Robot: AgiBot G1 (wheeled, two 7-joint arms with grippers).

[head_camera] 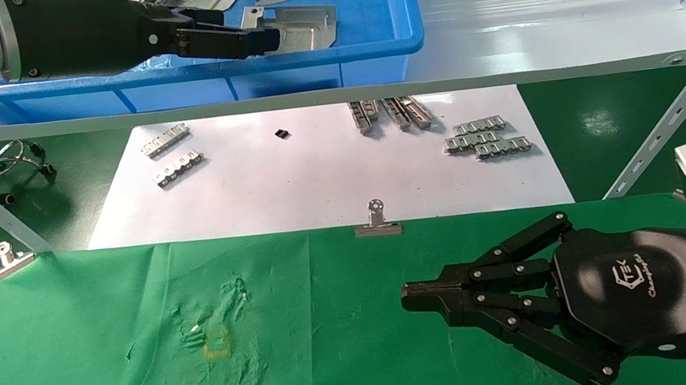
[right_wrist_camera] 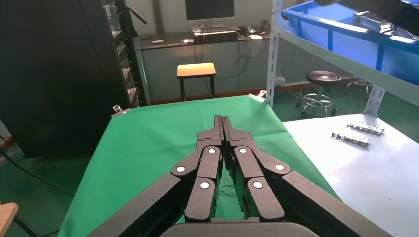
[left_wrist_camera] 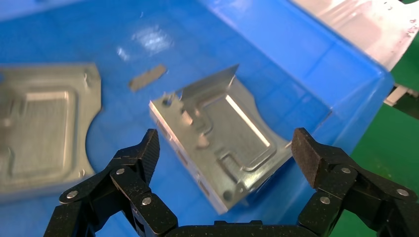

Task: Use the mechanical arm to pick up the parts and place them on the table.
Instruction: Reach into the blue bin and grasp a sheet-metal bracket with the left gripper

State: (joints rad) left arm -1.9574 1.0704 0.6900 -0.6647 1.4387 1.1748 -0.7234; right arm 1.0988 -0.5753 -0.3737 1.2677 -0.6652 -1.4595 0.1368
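Inside the blue bin (head_camera: 387, 27), left tool (left_wrist_camera: 225, 153) straddles one part (left_wrist_camera: 222, 143), fingers spread.

The left tool (left_wrist_camera: 225, 148) hangs inside the blue bin (head_camera: 401, 6), fingers spread either side of a tilted plate (left_wrist_camera: 222, 138), with bare bin floor beside each pad. A second plate (left_wrist_camera: 42, 123) and a small slip (left_wrist_camera: 148, 77) lie near, and the bin wall rises close beyond. On the green counter (head_camera: 106, 356) the cloth lies bare; only clips (head_camera: 377, 221) sit on its far edge. The right tool (head_camera: 413, 296), fingers together, hovers over its right half.
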